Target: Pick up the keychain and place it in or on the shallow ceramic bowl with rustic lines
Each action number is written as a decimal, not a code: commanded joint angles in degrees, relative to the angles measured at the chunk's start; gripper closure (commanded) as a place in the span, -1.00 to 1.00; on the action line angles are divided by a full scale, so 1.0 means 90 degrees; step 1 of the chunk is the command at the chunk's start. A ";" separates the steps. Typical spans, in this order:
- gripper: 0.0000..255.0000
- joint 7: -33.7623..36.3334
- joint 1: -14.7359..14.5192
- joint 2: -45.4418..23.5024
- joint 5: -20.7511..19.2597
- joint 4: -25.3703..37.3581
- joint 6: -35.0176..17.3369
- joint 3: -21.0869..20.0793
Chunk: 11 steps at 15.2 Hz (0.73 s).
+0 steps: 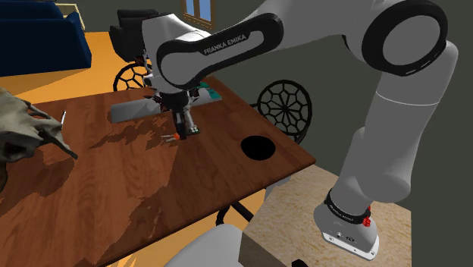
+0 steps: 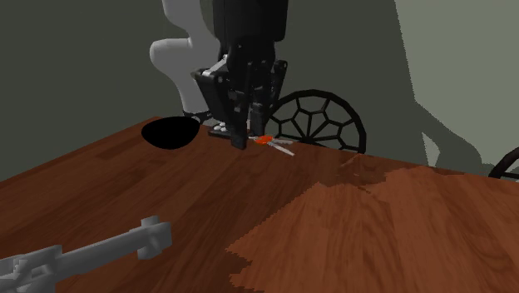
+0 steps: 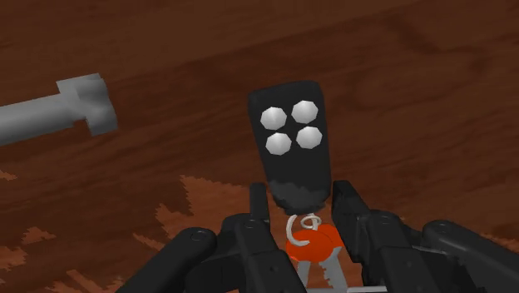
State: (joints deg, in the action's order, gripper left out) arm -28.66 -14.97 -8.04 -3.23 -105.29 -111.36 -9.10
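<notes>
My white arm point(image 1: 250, 34), lettered FRANKA EMIKA, reaches down over the dark wooden table point(image 1: 114, 205). The black bowl point(image 1: 258, 147) sits near the table's edge, well apart from my gripper point(image 3: 301, 198). Its fingers stand apart, straddling the ring end of the keychain point(image 3: 291, 137), which lies on the wood with its black four-button fob and orange tag.

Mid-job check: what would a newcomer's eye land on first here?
The black hand low over the wooden table, right at the keychain: black fob, four pale buttons, orange tag. Then the black bowl near the table's edge, and a grey bar lying nearby.
</notes>
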 commanded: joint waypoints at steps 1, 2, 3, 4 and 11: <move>1.00 -0.0079 0.0044 0.0253 0.0043 -0.0250 -0.0001 0.0021; 1.00 -0.0160 0.0089 0.0492 0.0081 -0.0549 -0.0066 0.0048; 1.00 -0.0243 0.0131 0.0728 0.0117 -0.0837 -0.0124 0.0079; 1.00 -0.0328 0.0170 0.0962 0.0150 -0.1116 -0.0174 0.0113; 1.00 -0.0953 0.0392 0.2564 0.0280 -0.2847 -0.0328 0.0444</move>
State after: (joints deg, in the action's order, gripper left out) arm -36.26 -11.78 13.39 -0.72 -129.49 -114.50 -5.66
